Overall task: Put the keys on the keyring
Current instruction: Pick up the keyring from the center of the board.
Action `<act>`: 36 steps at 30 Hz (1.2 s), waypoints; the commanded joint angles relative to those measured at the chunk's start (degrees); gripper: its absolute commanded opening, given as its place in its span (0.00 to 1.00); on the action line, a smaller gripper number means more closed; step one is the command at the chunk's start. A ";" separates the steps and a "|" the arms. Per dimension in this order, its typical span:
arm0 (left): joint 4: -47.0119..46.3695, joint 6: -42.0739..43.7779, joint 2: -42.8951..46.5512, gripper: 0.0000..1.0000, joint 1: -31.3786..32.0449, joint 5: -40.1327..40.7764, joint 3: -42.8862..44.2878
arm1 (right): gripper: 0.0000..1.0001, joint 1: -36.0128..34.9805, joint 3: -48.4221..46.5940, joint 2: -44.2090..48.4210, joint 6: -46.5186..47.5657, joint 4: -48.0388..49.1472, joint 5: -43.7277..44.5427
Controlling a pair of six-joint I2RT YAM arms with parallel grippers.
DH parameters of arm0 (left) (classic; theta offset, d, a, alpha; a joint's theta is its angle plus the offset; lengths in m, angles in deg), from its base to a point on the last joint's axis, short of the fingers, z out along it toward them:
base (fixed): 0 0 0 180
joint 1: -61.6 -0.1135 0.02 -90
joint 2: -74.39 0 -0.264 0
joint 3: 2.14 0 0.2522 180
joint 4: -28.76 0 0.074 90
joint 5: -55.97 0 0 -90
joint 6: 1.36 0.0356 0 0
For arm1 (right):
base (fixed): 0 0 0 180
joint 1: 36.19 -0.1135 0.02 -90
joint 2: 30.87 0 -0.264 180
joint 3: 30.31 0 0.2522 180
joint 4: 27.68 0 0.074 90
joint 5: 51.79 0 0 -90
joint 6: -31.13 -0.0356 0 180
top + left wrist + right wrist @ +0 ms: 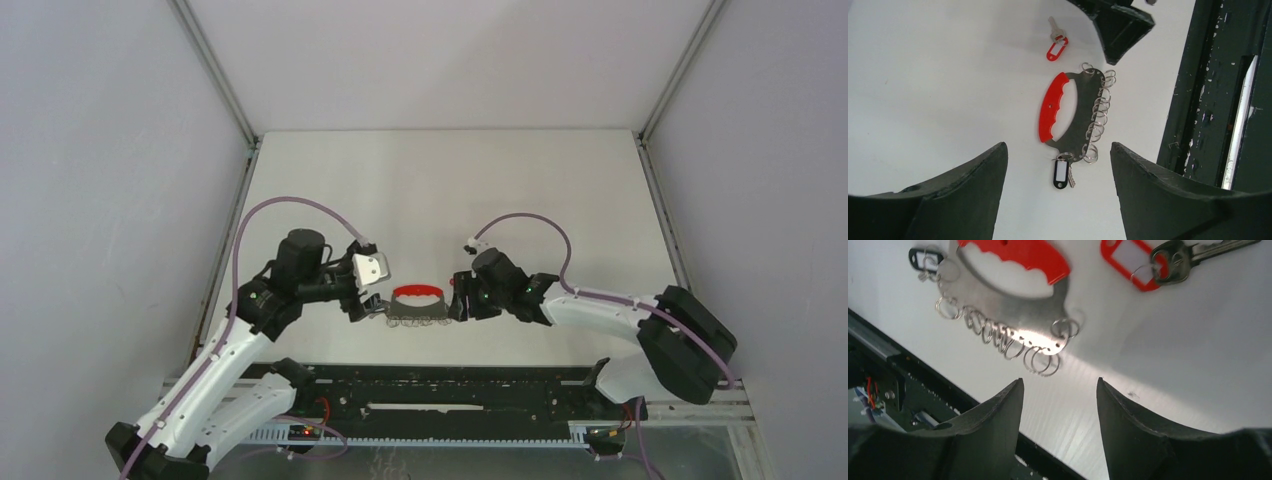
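The keyring is a red curved handle (1053,107) on a flat metal plate (1087,100) carrying a row of thin split rings (1100,107). It lies on the white table between my grippers (416,293). A silvery key with a black tag (1062,173) hangs on the end ring nearest my left gripper. A second key with a red tag (1148,262) lies loose on the table beside the other end (1056,45). My left gripper (1058,146) is open and empty just off the black-tag end. My right gripper (1060,381) is open and empty just off the rings (1003,337).
A black slotted rail (450,400) runs along the table's near edge, close to the ring side of the plate (1208,100). White walls enclose the table on three sides. Purple cables (300,205) loop over both arms.
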 commanded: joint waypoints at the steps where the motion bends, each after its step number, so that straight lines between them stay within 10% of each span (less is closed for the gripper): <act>1: -0.15 0.88 1.91 0.80 -0.34 -1.81 0.46 | 0.63 3.25 -0.46 -3.54 -0.19 6.96 -4.74; 17: -2.22 -1.52 2.33 0.82 -0.38 -0.03 1.59 | 0.56 -1.58 -7.20 -14.43 -3.05 8.71 3.82; 28: -2.61 -3.60 4.44 0.81 -0.38 -0.08 1.09 | 0.31 -3.24 -9.74 -16.16 -1.98 3.79 12.27; 36: -2.55 -5.09 6.33 0.80 -0.33 -0.85 0.53 | 0.48 -6.09 -16.34 -20.28 -0.77 -1.34 17.02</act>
